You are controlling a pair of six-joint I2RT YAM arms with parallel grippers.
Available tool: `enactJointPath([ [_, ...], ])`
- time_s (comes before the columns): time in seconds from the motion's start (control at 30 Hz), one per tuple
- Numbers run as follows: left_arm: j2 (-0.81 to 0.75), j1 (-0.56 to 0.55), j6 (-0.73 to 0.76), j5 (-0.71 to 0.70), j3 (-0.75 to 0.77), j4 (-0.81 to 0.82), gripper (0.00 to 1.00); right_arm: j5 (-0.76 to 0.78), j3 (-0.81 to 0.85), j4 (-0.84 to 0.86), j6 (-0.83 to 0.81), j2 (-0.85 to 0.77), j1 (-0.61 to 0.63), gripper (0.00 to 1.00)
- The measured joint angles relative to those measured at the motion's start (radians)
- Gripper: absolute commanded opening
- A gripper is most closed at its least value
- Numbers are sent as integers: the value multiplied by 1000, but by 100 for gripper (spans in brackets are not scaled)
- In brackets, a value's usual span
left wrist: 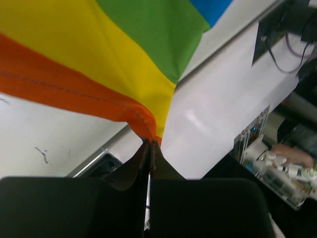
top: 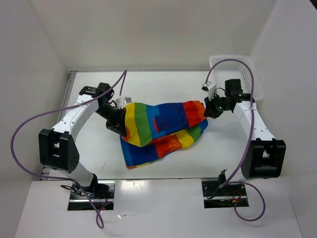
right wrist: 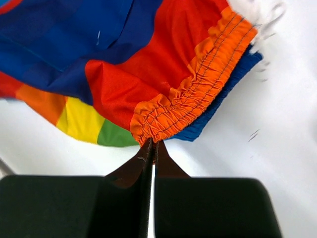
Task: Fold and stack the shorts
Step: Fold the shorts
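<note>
White tabletop [top: 163, 89] carries the soft rainbow-striped cloth shorts [top: 163, 131] at its middle, stretched between both arms. At the shorts' left end the left gripper [left wrist: 150, 145] is pressed together on an orange hem corner. At their right end the right gripper [right wrist: 151, 144] pinches the gathered orange waistband. Beyond, a white mesh basket [top: 247, 69] sits in the far right corner.

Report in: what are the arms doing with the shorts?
Left tool and right tool shut on shorts. Cloth stretched between them. Basket far right, out of the way.

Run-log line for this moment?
left gripper: shut on shorts, orange hem | right gripper: shut on shorts, waistband | shorts: held between both grippers
</note>
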Motion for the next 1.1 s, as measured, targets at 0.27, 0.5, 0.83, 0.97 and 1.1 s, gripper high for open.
enactJointPath([
  [0.27,-53,-159,0,-50,-98,-34,0,45,-154,-127,-188,-49,0,0],
  [0.5,-50,-315,5,-157,-178,-5,61,177,-323,-71,-191,-90,0,88],
  [0.83,-196,-231,0,-295,-250,5,66,224,-169,-32,-198,-292,19,60],
  [0.97,-159,-192,0,-329,-210,184,66,239,-108,101,-90,-291,211,36],
  [1.1,-51,-238,0,-363,-214,336,66,254,-165,216,-10,-198,324,15],
])
